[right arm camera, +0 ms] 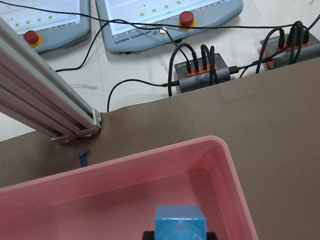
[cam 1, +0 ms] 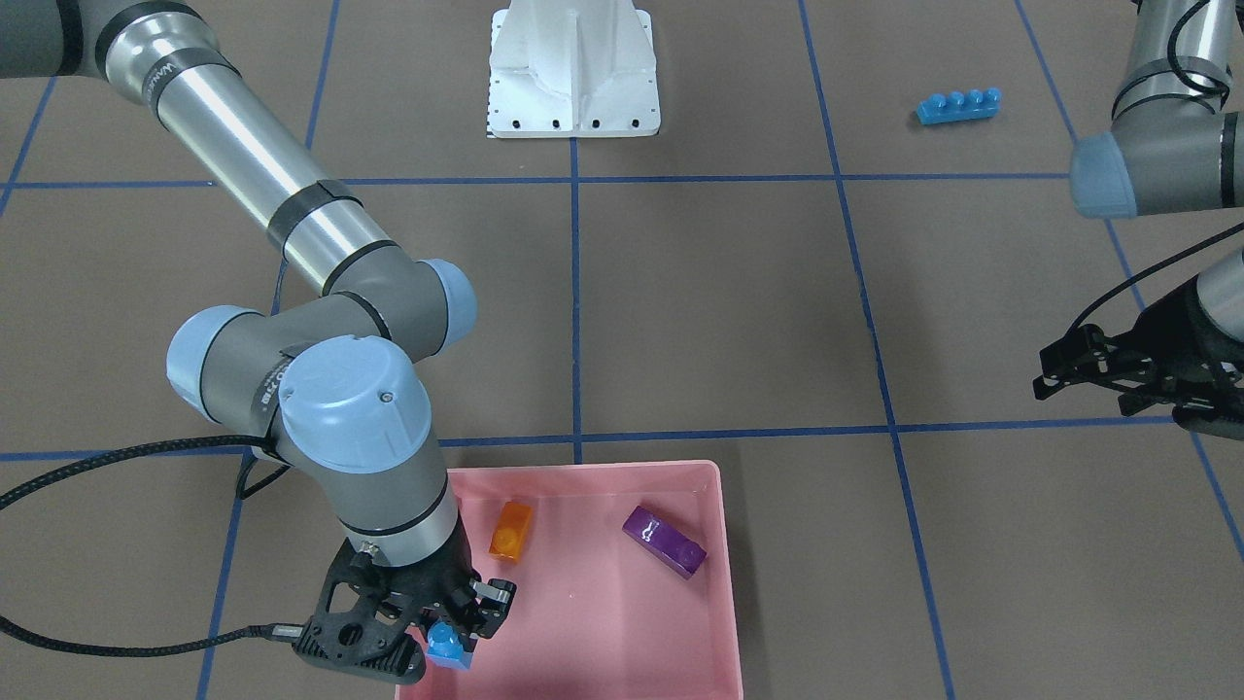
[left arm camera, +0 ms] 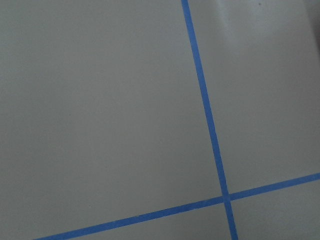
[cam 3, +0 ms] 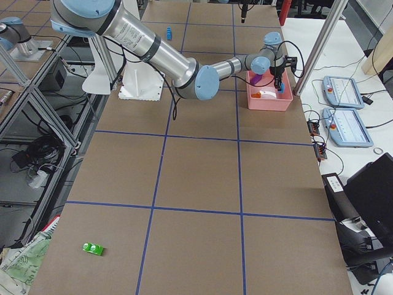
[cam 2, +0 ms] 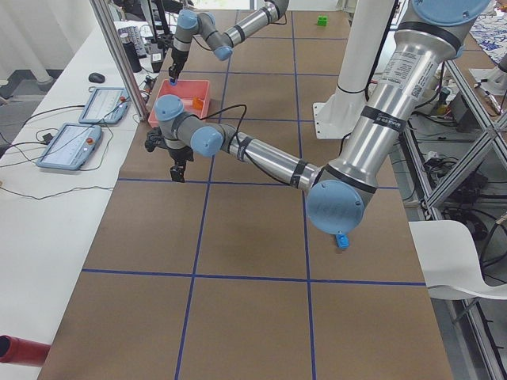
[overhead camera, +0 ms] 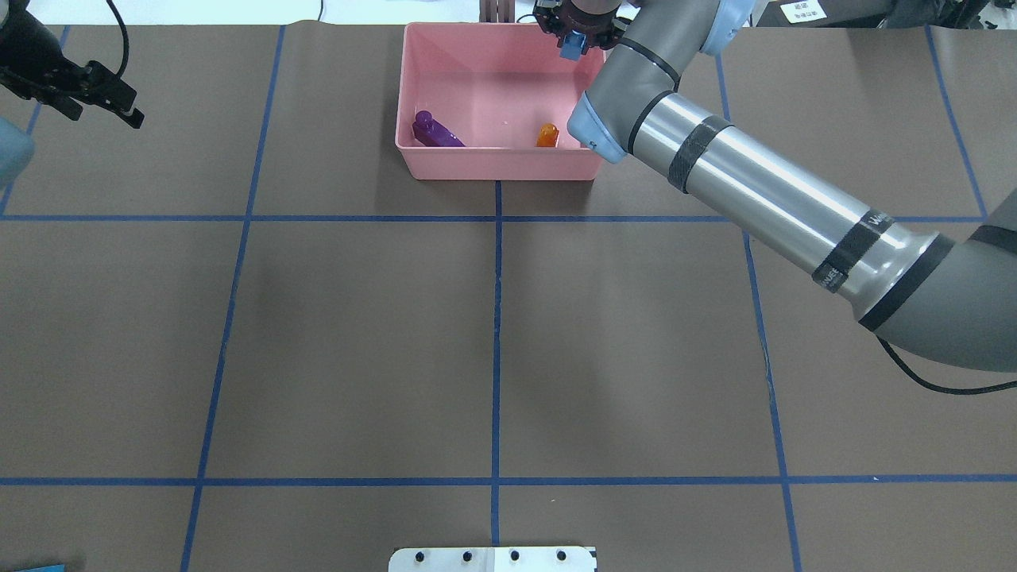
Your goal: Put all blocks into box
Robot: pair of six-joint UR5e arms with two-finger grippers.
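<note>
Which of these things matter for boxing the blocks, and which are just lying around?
Job: pink box, orange block, purple block, blue cube, blue bar, green block.
Lying about: white base, teach pendants, cable hubs.

Your brown, blue-taped tabletop (cam 1: 719,311) carries the pink box (cam 1: 583,468) and white robot base (cam 1: 573,78). You'll see the long blue bar (cam 1: 958,106) and the green block (cam 3: 93,248) lying well apart.

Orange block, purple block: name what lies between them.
Only bare floor of the pink box lies between orange block and purple block, seen in the front-facing view.
</note>
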